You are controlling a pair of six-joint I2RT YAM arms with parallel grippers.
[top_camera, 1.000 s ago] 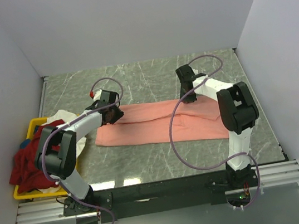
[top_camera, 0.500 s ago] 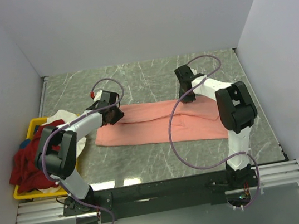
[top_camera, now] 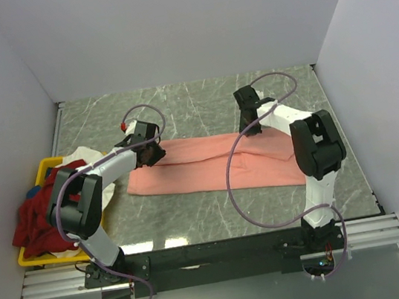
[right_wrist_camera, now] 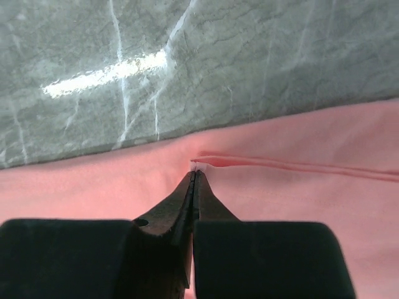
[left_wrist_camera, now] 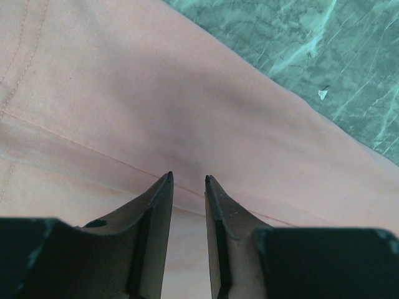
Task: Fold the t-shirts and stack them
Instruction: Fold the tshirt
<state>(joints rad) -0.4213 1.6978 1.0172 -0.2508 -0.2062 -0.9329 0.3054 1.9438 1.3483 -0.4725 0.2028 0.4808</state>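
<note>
A grey-green marbled tabletop (top_camera: 200,100) sat boxed by plain white walls (top_camera: 166,26) at 9, 12 and 3 o'clock; bright reflections (top_camera: 151,245) glinted near 6 o'clock.

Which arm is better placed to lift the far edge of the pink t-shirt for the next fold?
Probably right. The right gripper is shut on the salmon-pink t-shirt at its far edge; the left gripper stands open above it, gripping nothing.

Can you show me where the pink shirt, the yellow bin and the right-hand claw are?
salmon-pink t-shirt (top_camera: 209,164), overhead view, middle of the spread cloth.
yellow bin (top_camera: 44,167), overhead view, its far rim corner.
right gripper (right_wrist_camera: 195,174), right wrist view, the shut fingertips pinching the shirt's edge.
</note>
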